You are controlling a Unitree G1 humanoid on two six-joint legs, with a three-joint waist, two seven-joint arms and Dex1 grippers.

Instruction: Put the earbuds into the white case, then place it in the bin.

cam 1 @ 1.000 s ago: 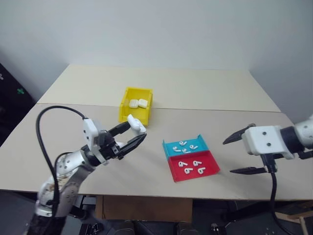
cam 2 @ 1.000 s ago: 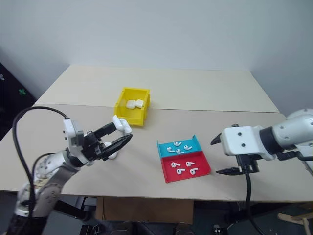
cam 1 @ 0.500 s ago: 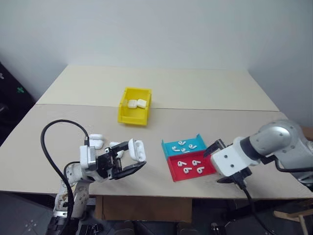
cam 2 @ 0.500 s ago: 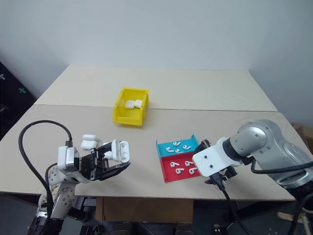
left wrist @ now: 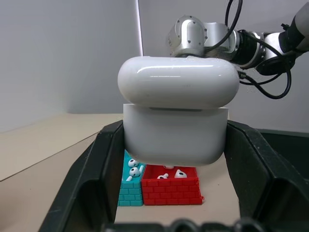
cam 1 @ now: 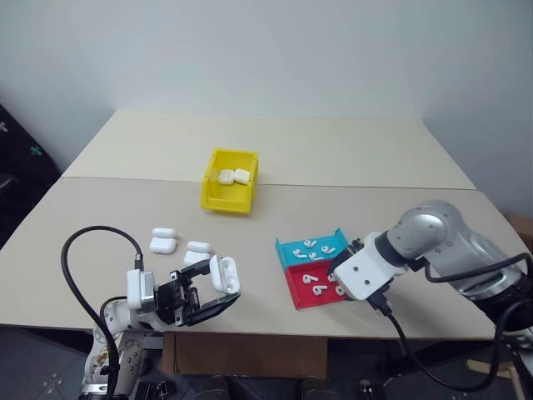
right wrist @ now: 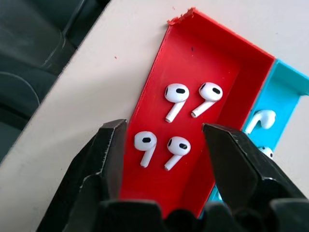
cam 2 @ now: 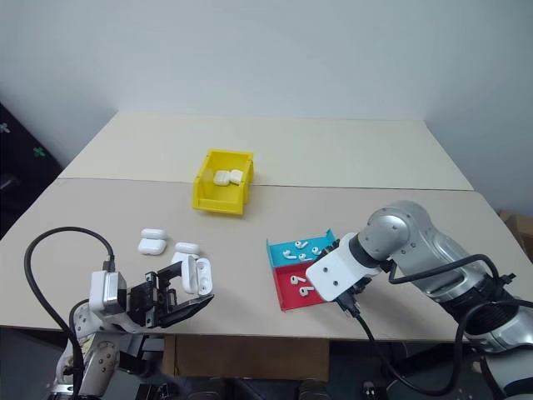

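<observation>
Tabletop noted: left gripper (left wrist: 174, 193) clamps the case (left wrist: 176, 118); right gripper (right wrist: 164, 145), parted above red-tray earbuds (right wrist: 177, 146), risks nipping two if misaligned.

White earbuds (right wrist: 176, 94) lie in red (right wrist: 212, 43) and blue trays (cam 1: 287, 250); bin (cam 1: 229, 179) yellow.

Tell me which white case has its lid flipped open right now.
The white case clamped in the left gripper: its lid stands open. The two cases on the table and the two in the yellow bin are shut.
</observation>
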